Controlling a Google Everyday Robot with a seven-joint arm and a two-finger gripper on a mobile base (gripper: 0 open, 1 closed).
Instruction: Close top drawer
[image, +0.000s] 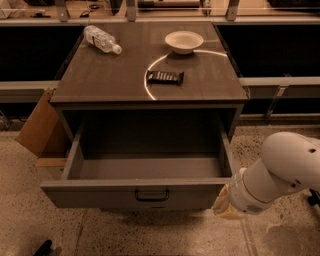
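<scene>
The top drawer (100, 195) is a wide grey metal drawer pulled fully out of the cabinet, and its inside is empty. A small dark loop handle (151, 195) sits at the centre of its front. My gripper (223, 205) is at the end of the white arm (280, 172), low on the right. It sits right at the drawer front's right end, close to or touching it.
The cabinet top (100, 80) holds a plastic bottle (101, 39) lying down, a white bowl (184, 41) and a dark snack bar (165, 77). A cardboard box (39, 125) leans on the cabinet's left side. The floor is speckled.
</scene>
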